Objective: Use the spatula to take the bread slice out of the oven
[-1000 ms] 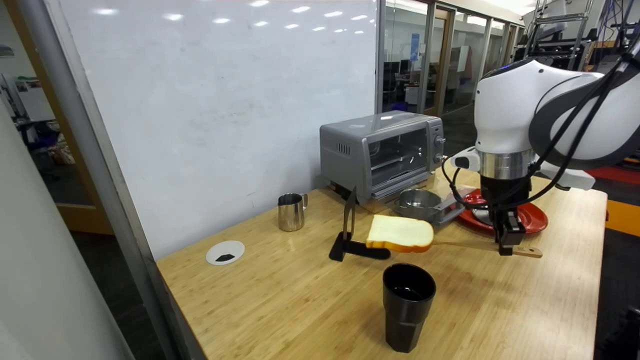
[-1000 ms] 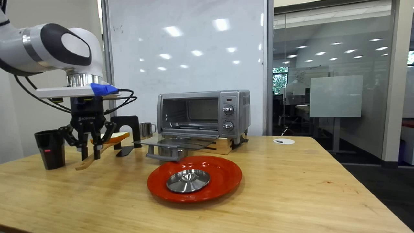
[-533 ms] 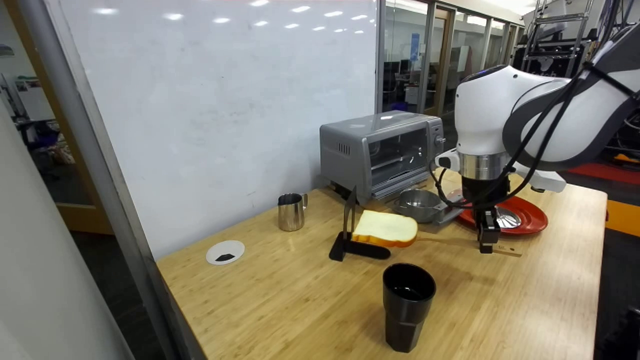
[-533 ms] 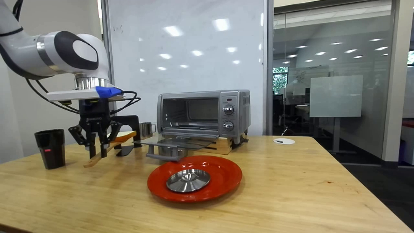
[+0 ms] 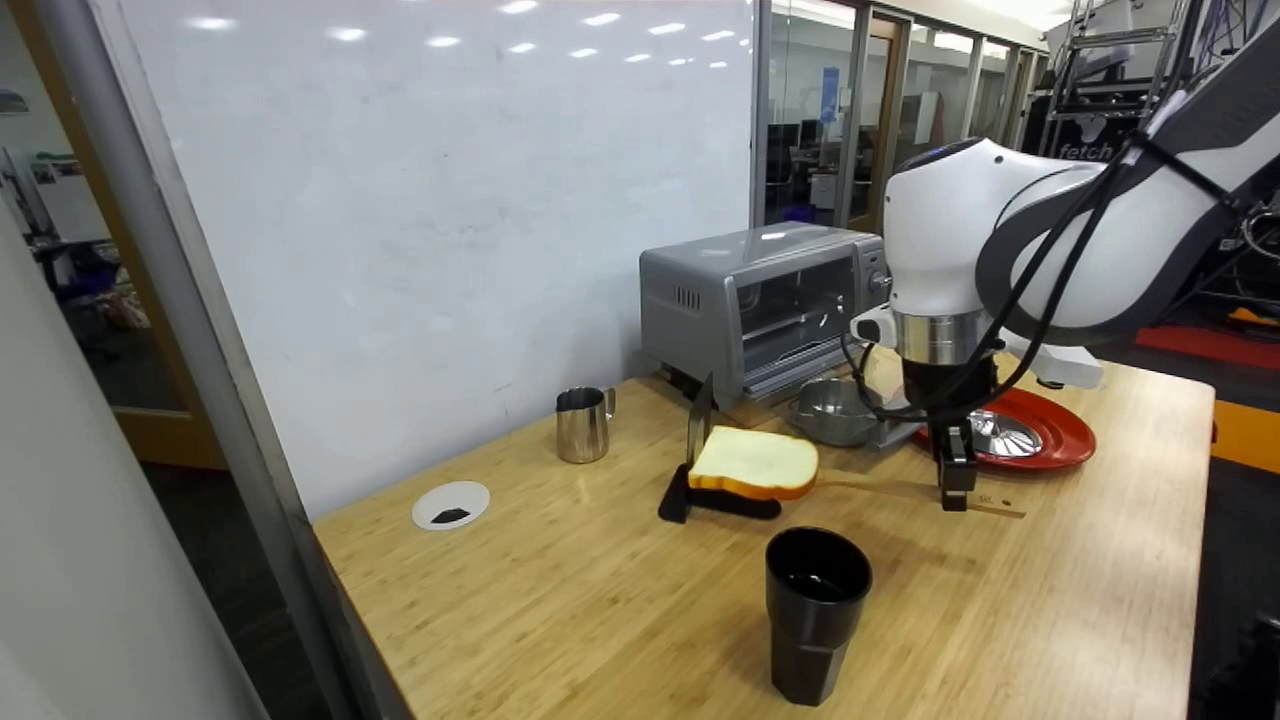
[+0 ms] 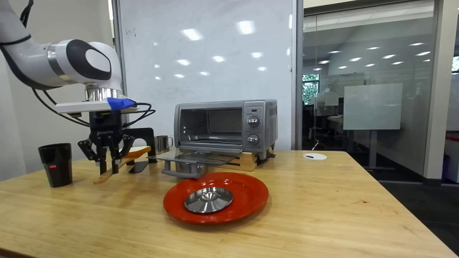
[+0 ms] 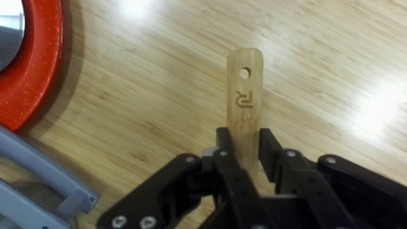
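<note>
The claw point(image 7: 244, 136) grips the spatula point(image 7: 244, 108); a twist in that narrow hold, or a bump against the stand point(image 5: 678, 492), could tip the bread point(image 5: 755, 463) off.

In an exterior view, the tapered black tumbler point(image 5: 812, 628) has a silver metal pitcher point(image 5: 582, 428) at ten o'clock and a round red plate point(image 5: 1070, 440), bearing a silver metal lid point(image 5: 1010, 438), at one-thirty.

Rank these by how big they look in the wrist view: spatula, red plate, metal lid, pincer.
By visible part, largest to smallest:
1. pincer, by far
2. red plate and spatula, too close to rank: plate cut off, spatula partly hidden
3. metal lid, also cut off
</note>
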Controlling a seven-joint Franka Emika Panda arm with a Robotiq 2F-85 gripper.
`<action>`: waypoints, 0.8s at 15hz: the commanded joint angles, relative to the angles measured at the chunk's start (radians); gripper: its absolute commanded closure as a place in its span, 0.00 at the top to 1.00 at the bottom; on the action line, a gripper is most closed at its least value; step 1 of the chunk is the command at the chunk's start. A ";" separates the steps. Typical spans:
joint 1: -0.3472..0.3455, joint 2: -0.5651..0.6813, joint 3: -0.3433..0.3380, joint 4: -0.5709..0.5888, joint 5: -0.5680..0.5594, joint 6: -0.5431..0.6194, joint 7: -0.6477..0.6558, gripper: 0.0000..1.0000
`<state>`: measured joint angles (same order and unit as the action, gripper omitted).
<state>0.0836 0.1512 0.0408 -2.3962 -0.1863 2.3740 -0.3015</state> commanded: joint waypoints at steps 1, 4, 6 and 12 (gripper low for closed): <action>-0.009 0.013 0.017 0.059 0.016 -0.094 0.011 0.07; -0.008 0.006 0.019 0.079 0.011 -0.150 0.023 0.07; -0.007 0.008 0.020 0.091 0.011 -0.180 0.026 0.07; -0.001 0.008 0.036 0.139 0.043 -0.298 0.022 0.07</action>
<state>0.0837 0.1514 0.0603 -2.3030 -0.1678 2.1528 -0.2868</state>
